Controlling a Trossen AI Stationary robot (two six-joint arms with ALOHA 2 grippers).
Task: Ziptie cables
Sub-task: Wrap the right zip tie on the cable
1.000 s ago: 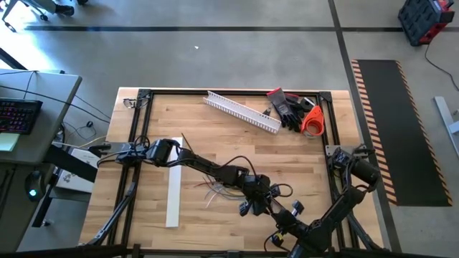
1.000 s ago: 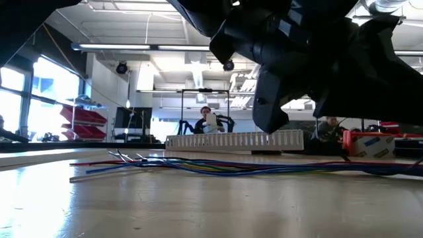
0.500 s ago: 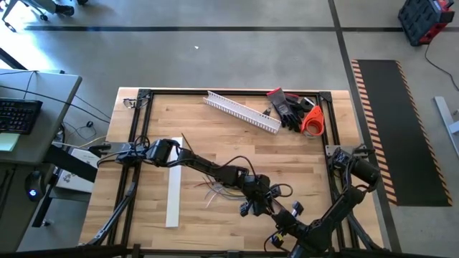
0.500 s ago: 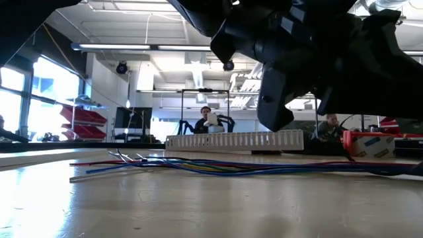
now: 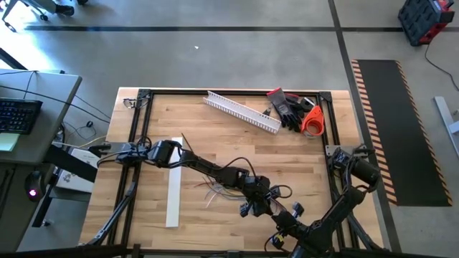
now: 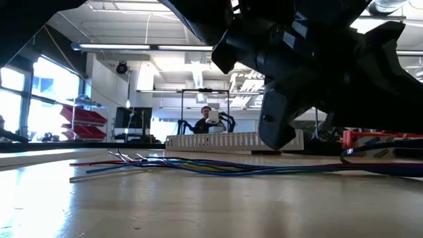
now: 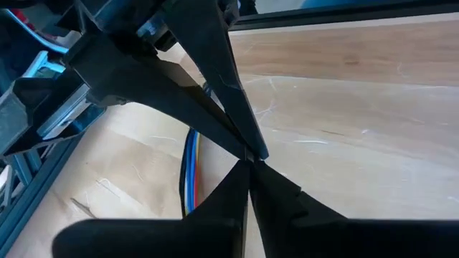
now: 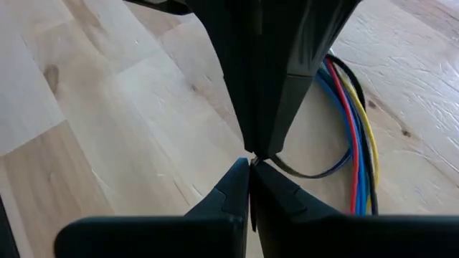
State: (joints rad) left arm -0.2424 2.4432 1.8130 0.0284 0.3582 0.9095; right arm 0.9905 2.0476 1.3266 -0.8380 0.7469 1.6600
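Note:
The cables (image 5: 219,189) are a bunch of red, blue, yellow and dark wires lying along the table near its near edge; they also show in the low view (image 6: 218,165) and in the right wrist view (image 8: 355,136). My left gripper (image 5: 257,199) and my right gripper (image 5: 275,218) meet tip to tip just above the bunch's right part. Both are shut, as the left wrist view (image 7: 247,166) and the right wrist view (image 8: 251,166) show. A thin dark zip tie (image 8: 301,173) loops from the tips around the wires. My left gripper pinches the zip tie at its fingertips (image 7: 237,179), slanting down from the table's left; the strap itself barely shows at the tips (image 7: 248,155). My right gripper pinches the zip tie's end (image 8: 255,160) between its fingertips, opposite the left gripper's. The strap runs on as a loop (image 8: 315,174) about the wires, whose right part (image 6: 377,151) lies on the table.
A flat white strip (image 5: 174,188) lies left of the cables. At the far edge sit a white slotted channel (image 5: 242,112), dark gloves (image 5: 288,107) and an orange tape roll (image 5: 313,120). A person (image 6: 211,120) sits in the room beyond the table.
The cable bunch has stayed down on the table. In the low view the dark finger above it has shifted slightly rightward and lower.

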